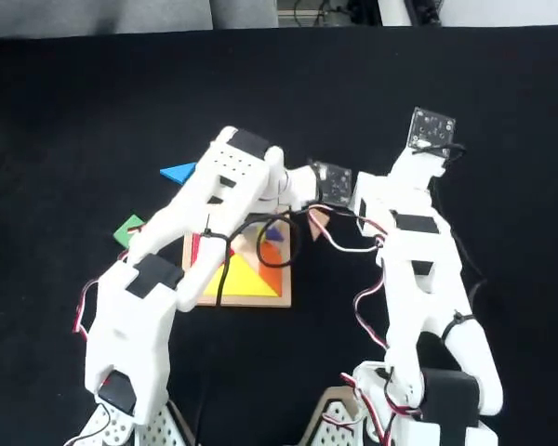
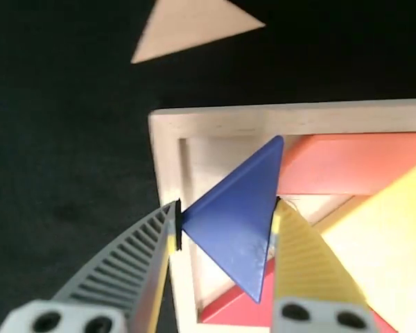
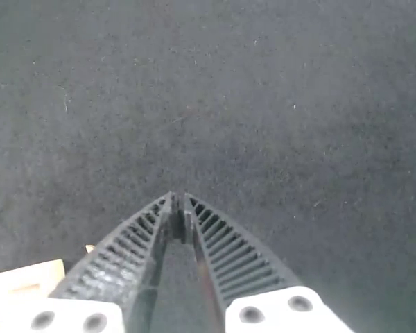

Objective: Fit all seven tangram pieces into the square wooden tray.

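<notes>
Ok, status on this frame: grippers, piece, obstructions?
Left gripper shut on dark blue triangular piece above square wooden tray corner. Right gripper shut, empty, over black table. Pale wooden triangle outside tray.

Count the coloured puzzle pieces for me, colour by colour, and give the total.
Dark blue triangle: 1
Light blue triangle: 1
Green piece: 1
Yellow triangle: 1
Orange piece: 1
Red piece: 1
Plain wood triangle: 1
Total: 7
</notes>
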`<action>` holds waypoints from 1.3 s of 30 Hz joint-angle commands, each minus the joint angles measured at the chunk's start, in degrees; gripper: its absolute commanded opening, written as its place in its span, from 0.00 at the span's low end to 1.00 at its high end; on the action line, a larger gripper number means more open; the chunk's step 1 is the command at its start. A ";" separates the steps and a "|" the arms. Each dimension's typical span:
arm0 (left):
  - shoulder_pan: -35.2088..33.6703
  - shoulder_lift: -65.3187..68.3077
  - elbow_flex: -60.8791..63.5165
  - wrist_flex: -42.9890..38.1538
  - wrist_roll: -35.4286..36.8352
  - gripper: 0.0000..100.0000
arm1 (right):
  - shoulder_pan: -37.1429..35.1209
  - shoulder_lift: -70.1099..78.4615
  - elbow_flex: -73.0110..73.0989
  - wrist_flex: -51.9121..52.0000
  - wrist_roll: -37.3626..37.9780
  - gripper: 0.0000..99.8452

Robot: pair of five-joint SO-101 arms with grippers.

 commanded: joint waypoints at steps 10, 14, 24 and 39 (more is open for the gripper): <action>0.22 -0.70 -4.26 0.53 -0.62 0.33 | 0.44 -2.15 -1.71 -0.44 -0.44 0.01; 0.13 -0.70 -4.26 0.53 -0.70 0.30 | 0.44 -2.15 -1.71 -0.35 -0.44 0.01; -3.30 -1.23 -8.57 10.29 -0.79 0.30 | 0.35 -2.15 -1.80 -0.35 0.97 0.01; -9.19 -0.62 -5.76 6.15 -0.26 0.30 | -0.53 -2.24 -1.80 -0.26 1.05 0.01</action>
